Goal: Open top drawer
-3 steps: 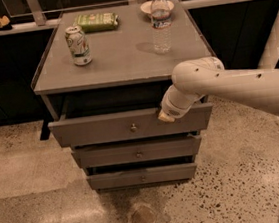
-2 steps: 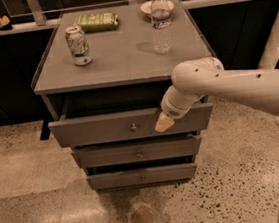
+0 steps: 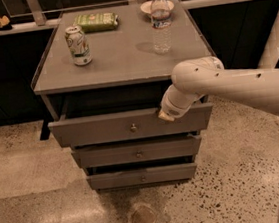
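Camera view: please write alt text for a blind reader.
The top drawer of a cabinet stands partly pulled out, the robot's gripper at its upper edge, right of the knob. On top stand a can and a water bottle.

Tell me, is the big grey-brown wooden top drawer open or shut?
Partly open: the top drawer sticks out past the grey cabinet top, with a dark gap behind its front. The gripper sits at its upper edge.

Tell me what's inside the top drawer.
The top drawer stands partly pulled out; its opening shows only dark shadow, nothing recognisable. The cabinet top covers most of the inside. The gripper sits at the drawer front's upper edge, right of the brass knob.
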You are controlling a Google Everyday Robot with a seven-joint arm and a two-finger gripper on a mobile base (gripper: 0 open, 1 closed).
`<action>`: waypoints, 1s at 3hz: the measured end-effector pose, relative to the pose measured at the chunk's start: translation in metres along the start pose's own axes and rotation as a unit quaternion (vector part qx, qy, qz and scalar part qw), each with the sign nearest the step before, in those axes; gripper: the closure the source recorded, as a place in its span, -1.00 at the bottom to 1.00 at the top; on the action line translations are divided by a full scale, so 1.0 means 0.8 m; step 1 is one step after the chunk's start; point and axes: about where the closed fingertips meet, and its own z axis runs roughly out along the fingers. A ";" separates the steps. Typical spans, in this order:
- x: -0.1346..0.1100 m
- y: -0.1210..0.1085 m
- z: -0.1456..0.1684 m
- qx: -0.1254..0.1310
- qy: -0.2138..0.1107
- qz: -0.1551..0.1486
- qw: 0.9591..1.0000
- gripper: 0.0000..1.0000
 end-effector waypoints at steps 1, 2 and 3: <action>0.000 0.000 0.000 0.000 0.000 0.000 1.000 0.61; 0.000 0.000 0.000 0.000 0.000 0.000 1.000 0.16; -0.002 -0.002 -0.004 0.000 0.000 0.000 1.000 -0.31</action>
